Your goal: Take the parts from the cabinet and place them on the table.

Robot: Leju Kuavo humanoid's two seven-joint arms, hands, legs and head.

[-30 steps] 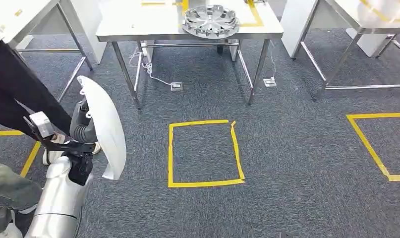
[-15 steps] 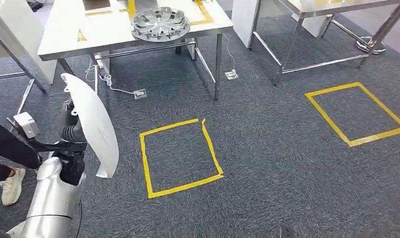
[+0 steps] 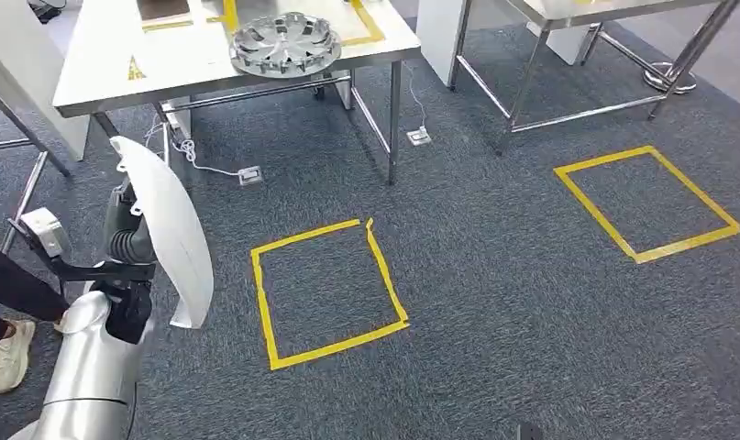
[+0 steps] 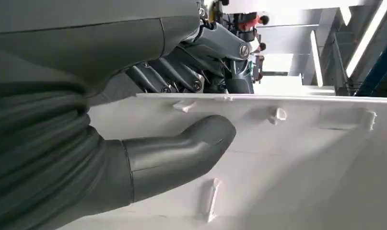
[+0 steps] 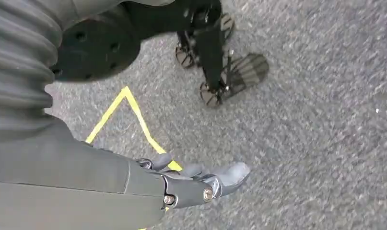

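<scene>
Your left robot hand [image 3: 132, 234] holds the white panel [image 3: 169, 229], a long curved plastic part standing roughly on edge beside the left arm. In the left wrist view the thick grey thumb [image 4: 181, 148] presses flat against the panel's inner face [image 4: 297, 158], while the darker fingers [image 4: 181, 79] hook over its upper edge from the other side, so the part is clamped between them. Small moulded tabs run along that edge, just beyond the fingers.

Your right robot hand [image 5: 201, 184] hangs low over the carpet [image 5: 316, 143] with nothing in it. Its fingers lie close together and only slightly bent; you cannot tell from this angle whether they are fully closed. A strip of yellow tape [image 5: 134, 115] runs on the floor right under that hand.

Ahead of the left robot hand and well apart from it stands the table [image 3: 100, 64], white-topped on metal legs. A silver wheel cover [image 3: 285, 42] lies on its top, toward the far side from the panel you carry. A cable and a small socket box [image 3: 249, 174] lie on the carpet under the table.

To the right of the left robot hand, near it, a square of yellow tape [image 3: 325, 291] is marked on the carpet; a second yellow square [image 3: 647, 203] lies much farther to the right. On the outer side of the left arm, a person's dark trouser leg and a light shoe [image 3: 10, 353] show at the edge.
</scene>
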